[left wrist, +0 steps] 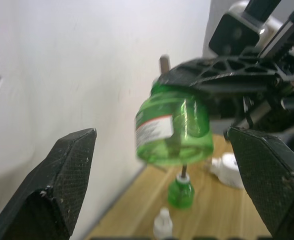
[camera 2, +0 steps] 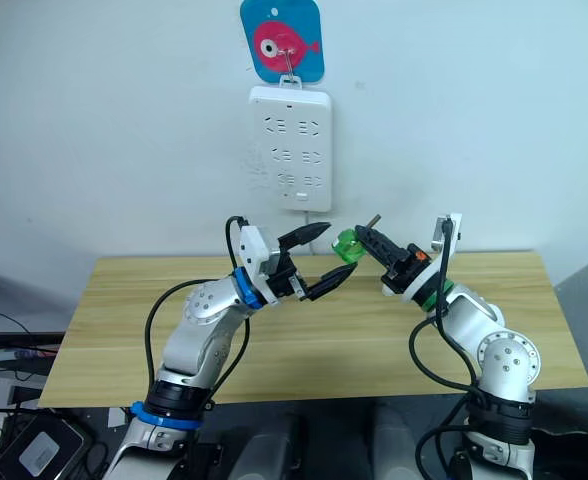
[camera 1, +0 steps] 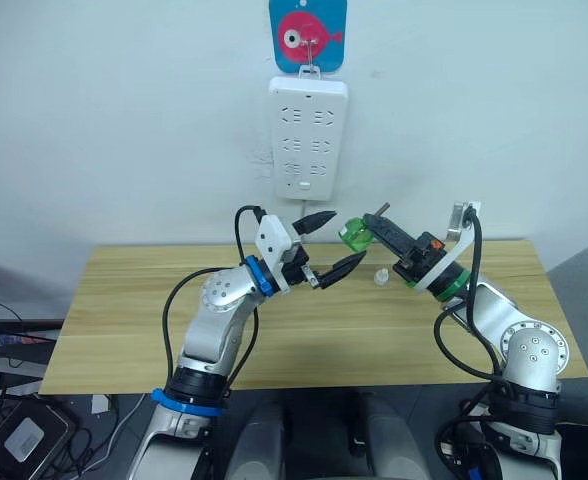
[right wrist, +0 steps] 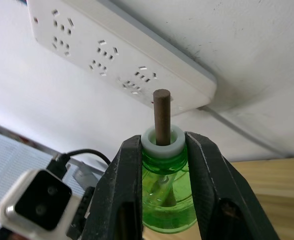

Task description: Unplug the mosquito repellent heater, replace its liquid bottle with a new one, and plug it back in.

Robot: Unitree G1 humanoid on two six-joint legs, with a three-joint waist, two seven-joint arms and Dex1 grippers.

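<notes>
Jaws of the right gripper (right wrist: 162, 165) clamped on the neck of a green bottle (camera 1: 355, 234), wick rod sticking out past the white collar, held up in the air above the back part of the surface (camera 1: 124, 300); left gripper (camera 1: 326, 245) wide open, holding nothing, one jaw each side of the bottle's base but not touching. Mosquito repellent heater (left wrist: 231, 168) looks like the white unit lying on the surface near its back edge, unplugged, beside a second green bottle (left wrist: 180, 192) and a small white cap (left wrist: 163, 222). Power strip (camera 1: 309, 135) hangs on the wall above, under a blue hook plate with a pink fish (camera 1: 308, 36)

Risks: grip is on the narrow neck only, so the bottle could pivot or slip in a handover; left jaws closing off-centre could knock it loose; wick could snap or leak if bumped

Bottle label (left wrist: 154, 131) white and red, text unreadable; no brand legible anywhere
</notes>
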